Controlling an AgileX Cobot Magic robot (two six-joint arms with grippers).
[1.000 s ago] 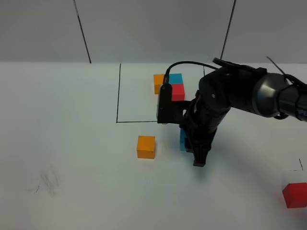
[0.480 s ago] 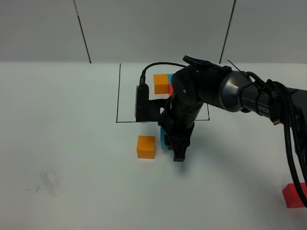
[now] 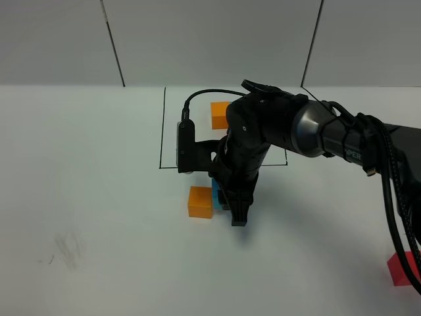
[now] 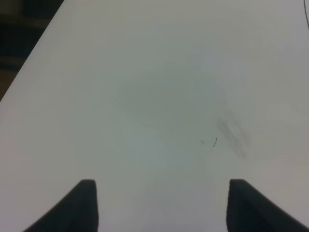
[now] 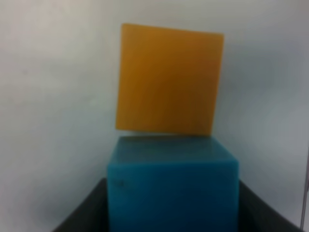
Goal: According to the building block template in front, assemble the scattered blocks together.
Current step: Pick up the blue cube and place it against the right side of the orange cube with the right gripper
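Note:
My right gripper (image 3: 227,205) reaches across the middle and is shut on the scattered cyan-blue cube (image 3: 216,195). It holds the cube right beside the loose orange cube (image 3: 200,201), just in front of the black frame line (image 3: 162,131). In the right wrist view the blue cube (image 5: 173,188) sits between the dark fingers (image 5: 82,217), with the orange cube (image 5: 169,79) directly beyond it. I cannot tell whether the two touch. The loose red cube (image 3: 402,268) lies far right at the front. Of the template only its orange cube (image 3: 220,114) shows; the arm hides the rest. My left gripper (image 4: 161,208) is open and empty over bare table.
The right arm and its cable (image 3: 197,99) stretch over the framed area. A grey smudge (image 3: 66,249) marks the table at the front left; it also shows in the left wrist view (image 4: 231,133). The table's edge (image 4: 29,63) runs past the left gripper.
My right gripper has carried the blue cube to the left, from well right of the orange cube to right beside it. The arm now covers more of the template.

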